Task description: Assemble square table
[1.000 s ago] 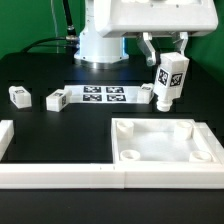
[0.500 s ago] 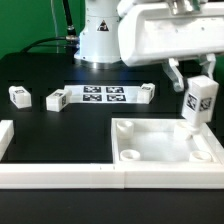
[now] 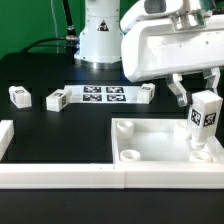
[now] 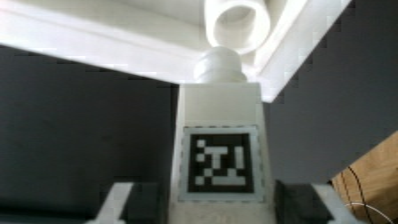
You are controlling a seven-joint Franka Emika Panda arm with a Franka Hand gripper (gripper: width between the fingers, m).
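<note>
A white leg (image 3: 204,118) is held upright, clamped in the gripper (image 3: 200,93), above the near corner socket (image 4: 237,18) at the exterior view's right of the square tabletop (image 3: 150,127), which is set on the bench (image 3: 60,130). A second leg (image 3: 57,99) is laid just left of the marker board (image 3: 103,95).

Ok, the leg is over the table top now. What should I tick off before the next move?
1. Grip: the gripper is shut on the leg: ok.
2. Leg upright: ok.
3. Leg tip lined up with the corner socket, judged from the wrist view: ok.
4. Tip already inside that socket: cannot tell.
5. Table top lying flat, open side up: ok.
6. Spare legs lying apart from the table top, out of the way: ok.
</note>
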